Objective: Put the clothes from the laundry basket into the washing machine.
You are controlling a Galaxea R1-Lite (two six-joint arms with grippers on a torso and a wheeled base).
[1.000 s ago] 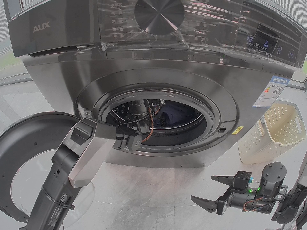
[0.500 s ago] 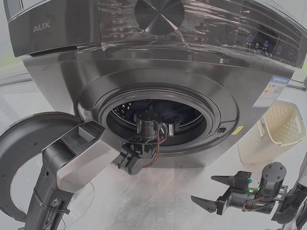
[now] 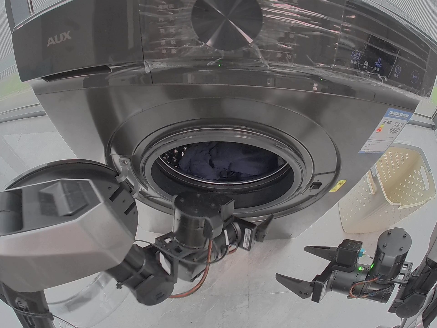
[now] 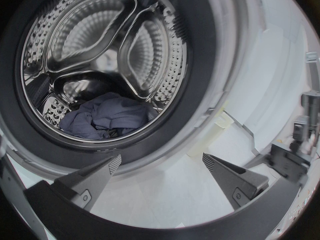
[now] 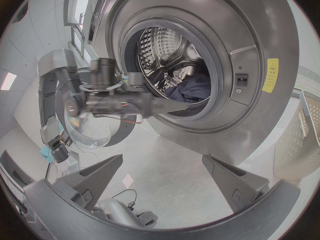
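A dark blue heap of clothes (image 3: 223, 160) lies at the bottom of the steel drum of the grey washing machine (image 3: 227, 101), seen through the round opening; the clothes (image 4: 106, 117) fill the drum's low front part. My left gripper (image 4: 161, 159) hangs just outside and below the opening, open, with nothing between its fingers. My right gripper (image 3: 293, 263) is low at the right above the floor, also open and empty. The cream laundry basket (image 3: 400, 183) stands right of the machine; its inside is partly in view.
The machine's round door (image 3: 68, 167) is swung open to the left, partly behind my left arm. Grey tiled floor (image 3: 255, 269) spreads in front of the machine. A cable lies on the floor (image 5: 128, 197) below the right gripper.
My left arm has drawn back out of the drum, toward me, with the gripper empty and the blue clothes left inside. The right arm has barely shifted.
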